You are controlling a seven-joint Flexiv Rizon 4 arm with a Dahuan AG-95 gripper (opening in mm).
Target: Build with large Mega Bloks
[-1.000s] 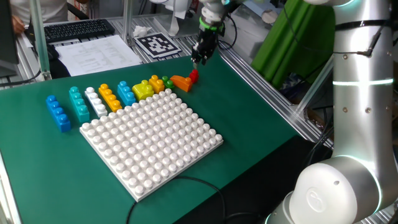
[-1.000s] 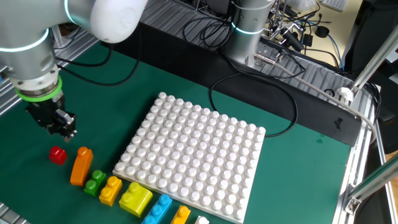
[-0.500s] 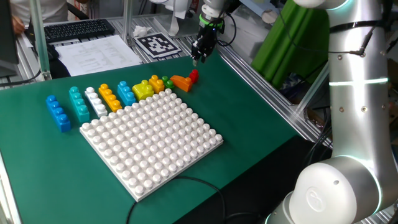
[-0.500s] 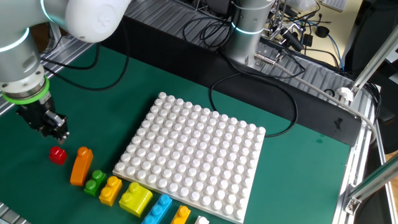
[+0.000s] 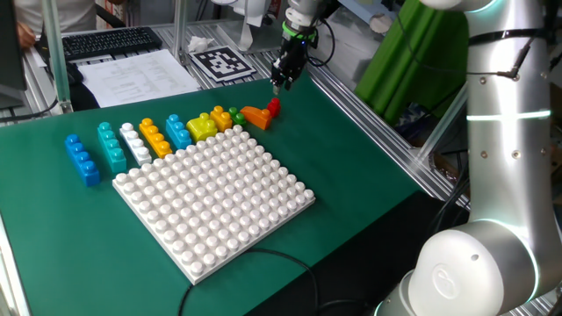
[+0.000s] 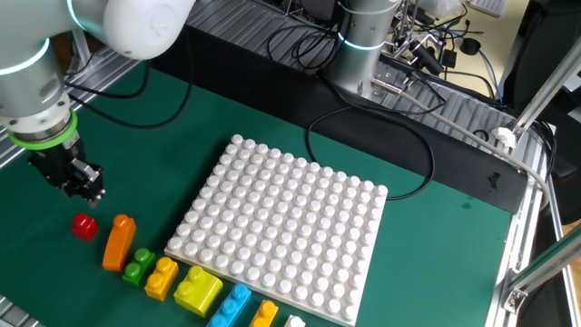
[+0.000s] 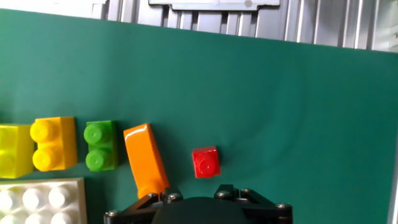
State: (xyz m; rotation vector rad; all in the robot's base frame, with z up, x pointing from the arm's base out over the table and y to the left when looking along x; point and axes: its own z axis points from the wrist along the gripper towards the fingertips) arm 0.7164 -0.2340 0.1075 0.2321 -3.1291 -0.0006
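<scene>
Jaws — whether apart or together, I couldn't tell; the gripper (image 6: 93, 193) had barely moved from a second before, above the red brick (image 6: 84, 226) — bricks unmoved.

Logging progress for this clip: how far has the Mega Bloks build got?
Nothing built yet: the white baseplate carries no bricks, and the bricks lie in a row on the mat beside it, from the blue one to the red one. In hand: nothing; the pincer hangs empty above the small red brick. Left: all the picking and stacking.
</scene>
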